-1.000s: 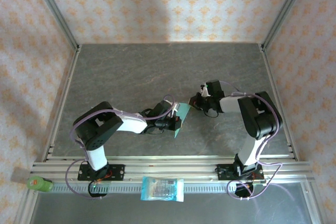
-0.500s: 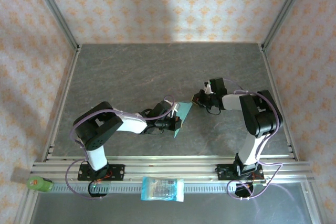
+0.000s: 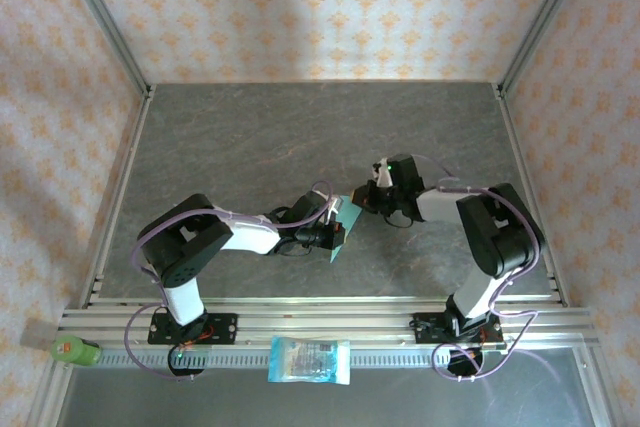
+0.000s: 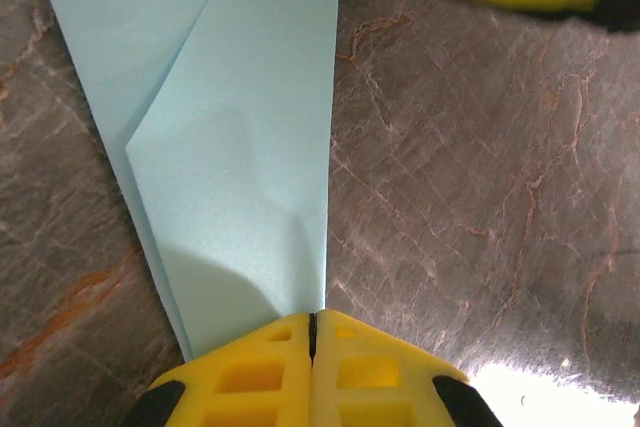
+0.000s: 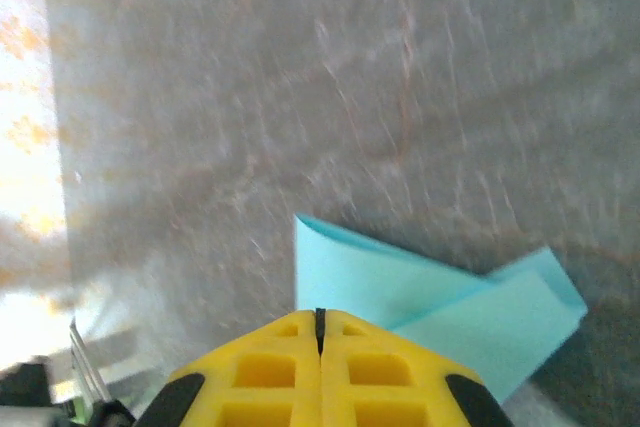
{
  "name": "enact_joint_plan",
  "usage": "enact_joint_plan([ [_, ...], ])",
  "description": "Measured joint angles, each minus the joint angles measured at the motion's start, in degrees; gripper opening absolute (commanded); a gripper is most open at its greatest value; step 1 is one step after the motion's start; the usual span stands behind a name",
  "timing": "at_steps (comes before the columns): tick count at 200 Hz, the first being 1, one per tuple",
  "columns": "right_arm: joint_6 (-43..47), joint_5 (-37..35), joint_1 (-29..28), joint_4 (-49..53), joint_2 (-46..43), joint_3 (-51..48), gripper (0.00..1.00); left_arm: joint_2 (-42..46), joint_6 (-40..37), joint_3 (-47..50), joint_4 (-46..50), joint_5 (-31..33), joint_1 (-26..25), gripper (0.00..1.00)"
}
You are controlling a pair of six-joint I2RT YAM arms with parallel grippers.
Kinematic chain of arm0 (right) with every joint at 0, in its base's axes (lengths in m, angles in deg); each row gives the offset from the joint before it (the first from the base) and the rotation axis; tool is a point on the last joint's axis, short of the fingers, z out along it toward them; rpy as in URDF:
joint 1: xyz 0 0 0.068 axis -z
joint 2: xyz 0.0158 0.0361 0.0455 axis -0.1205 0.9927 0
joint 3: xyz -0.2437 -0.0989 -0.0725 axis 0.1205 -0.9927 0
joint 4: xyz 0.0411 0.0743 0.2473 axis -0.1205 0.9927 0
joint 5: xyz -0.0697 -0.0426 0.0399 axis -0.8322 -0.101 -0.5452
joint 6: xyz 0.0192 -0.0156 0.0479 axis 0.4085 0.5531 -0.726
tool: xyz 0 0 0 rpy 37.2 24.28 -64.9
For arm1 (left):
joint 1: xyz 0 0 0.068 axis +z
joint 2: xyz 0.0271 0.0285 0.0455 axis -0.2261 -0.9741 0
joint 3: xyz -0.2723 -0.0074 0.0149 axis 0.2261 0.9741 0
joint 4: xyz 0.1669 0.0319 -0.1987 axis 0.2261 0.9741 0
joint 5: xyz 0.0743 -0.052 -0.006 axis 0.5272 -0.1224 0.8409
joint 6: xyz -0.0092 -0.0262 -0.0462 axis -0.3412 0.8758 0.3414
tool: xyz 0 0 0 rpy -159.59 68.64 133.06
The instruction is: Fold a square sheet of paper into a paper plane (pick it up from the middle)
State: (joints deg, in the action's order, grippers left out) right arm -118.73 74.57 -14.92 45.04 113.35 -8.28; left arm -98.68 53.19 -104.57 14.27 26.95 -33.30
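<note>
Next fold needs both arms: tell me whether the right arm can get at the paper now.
Probably yes. The right gripper, shut, sits by the paper at its free end; the left gripper pinches only the other end.

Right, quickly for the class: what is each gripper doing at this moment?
Left gripper: shut on the edge of the folded paper.
Right gripper: shut, fingers together; whether it pinches anything cannot be told.

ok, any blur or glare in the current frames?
Right wrist: motion-blurred, table streaked, blown-out patch at left, folded paper soft-edged. Left wrist: sharp, glare on the table bottom right, shadow on the paper's near end. Top external: sharp, no glare.
</note>
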Motion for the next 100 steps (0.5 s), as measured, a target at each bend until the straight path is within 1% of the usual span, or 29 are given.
enact_joint_plan([
  [24, -0.39, -0.42, 0.17, -0.44, 1.03, -2.45, 0.0, 0.55, 0.0, -0.33, 1.86, 0.02, 0.0, 0.0],
  [70, -0.59, -1.27, 0.11, -0.22, 1.03, -2.4, 0.0, 2.05, 0.31, -0.87, 5.64, 0.0, 0.0, 0.0],
  [100, -0.5, -1.31, 0.11, -0.2, 1.07, -2.4, 0.0, 3.98, 2.38, -1.25, 9.11, -1.11, 0.0, 0.0],
])
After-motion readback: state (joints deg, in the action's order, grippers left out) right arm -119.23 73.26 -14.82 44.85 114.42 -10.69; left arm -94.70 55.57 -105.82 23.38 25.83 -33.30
